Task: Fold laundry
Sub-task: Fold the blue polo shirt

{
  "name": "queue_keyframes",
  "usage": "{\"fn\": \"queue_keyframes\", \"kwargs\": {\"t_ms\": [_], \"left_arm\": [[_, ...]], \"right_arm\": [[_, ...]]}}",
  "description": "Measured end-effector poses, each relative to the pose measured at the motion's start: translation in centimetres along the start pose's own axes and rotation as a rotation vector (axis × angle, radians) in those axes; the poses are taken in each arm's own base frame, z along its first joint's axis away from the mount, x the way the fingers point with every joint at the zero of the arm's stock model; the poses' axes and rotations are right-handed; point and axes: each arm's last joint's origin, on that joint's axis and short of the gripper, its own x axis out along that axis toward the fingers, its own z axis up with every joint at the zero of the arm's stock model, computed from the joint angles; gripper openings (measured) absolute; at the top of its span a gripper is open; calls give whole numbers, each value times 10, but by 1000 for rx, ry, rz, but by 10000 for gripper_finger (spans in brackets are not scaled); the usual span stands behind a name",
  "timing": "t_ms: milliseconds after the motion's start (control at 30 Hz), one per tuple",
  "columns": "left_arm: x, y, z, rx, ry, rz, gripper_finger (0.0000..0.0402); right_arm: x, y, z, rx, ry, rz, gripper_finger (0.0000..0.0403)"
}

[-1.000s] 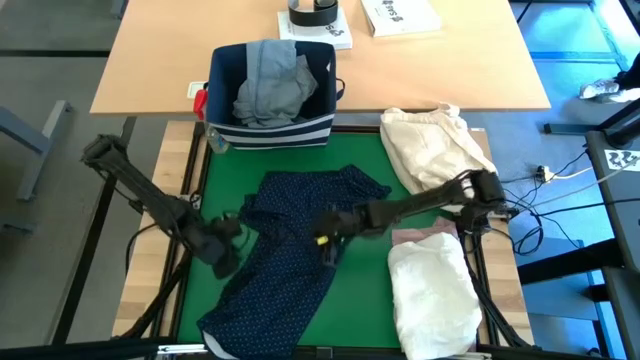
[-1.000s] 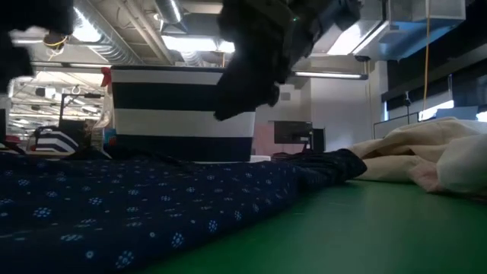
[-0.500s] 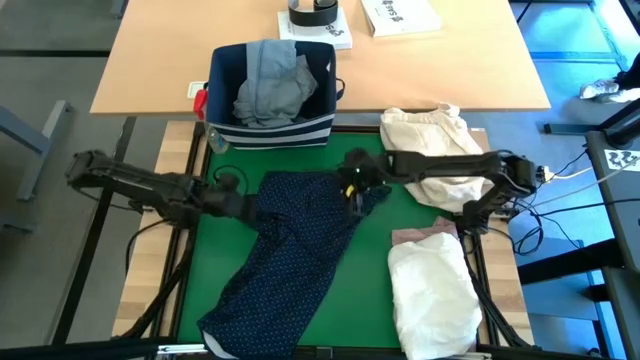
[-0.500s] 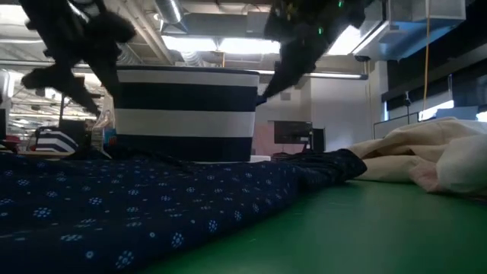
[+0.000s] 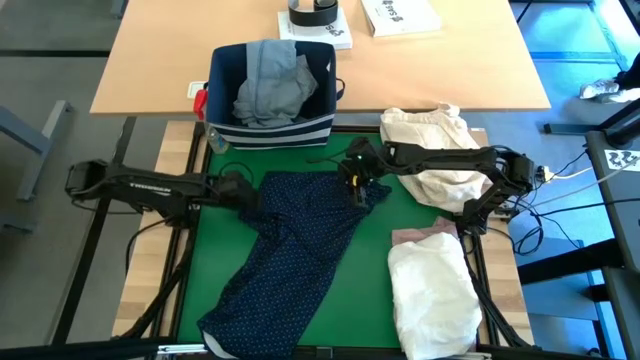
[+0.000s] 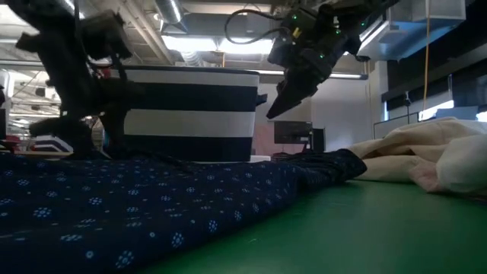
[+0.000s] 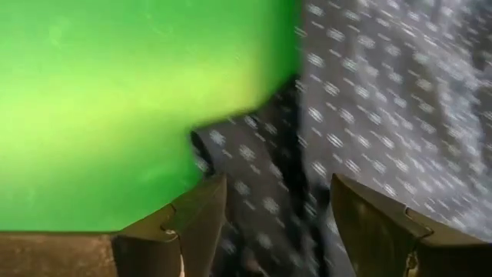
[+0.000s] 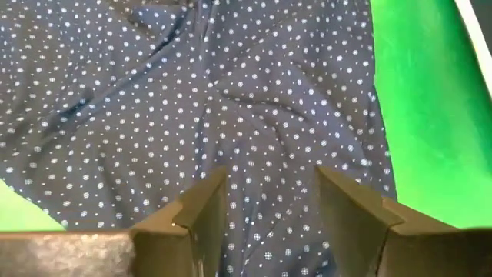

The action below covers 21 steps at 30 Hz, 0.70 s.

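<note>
We see both arms stretched in over the navy dotted shirt [image 5: 300, 250], mid-frame on the green desk [image 5: 365, 290]. Left tool [image 5: 238, 190] and right tool [image 5: 355, 180] hang spread, empty, above its upper corners.

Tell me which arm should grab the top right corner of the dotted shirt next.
Right, probably. The right hand hovers open directly over that corner of the navy dotted shirt, while the left hand sits open at the shirt's opposite, left edge.

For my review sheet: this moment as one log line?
dotted shirt: spread on mat | left gripper: open, over its edge | right gripper: open, above shirt
</note>
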Motion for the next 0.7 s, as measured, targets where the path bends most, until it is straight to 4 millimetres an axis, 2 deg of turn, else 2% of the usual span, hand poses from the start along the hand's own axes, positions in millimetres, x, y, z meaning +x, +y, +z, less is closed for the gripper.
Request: {"fn": "queue_keyframes", "kwargs": {"t_ms": [133,300,433,567,700], "left_arm": [[10,7,4,-12,-34,-19,227],[19,5,9,19,-54,-164,227],[21,8,11,12,-60,-157,220],[21,5,14,67,-73,-193,181],[21,3,15,89,-97,-206,112]], "right_arm": [[0,-1,2,-10,-21,-12,193],[0,-1,3,-15,-29,-17,193],[0,-2,3,-21,-28,-37,193],[0,-2,3,-21,-27,-36,193],[0,-2,3,-20,-26,-36,193]]}}
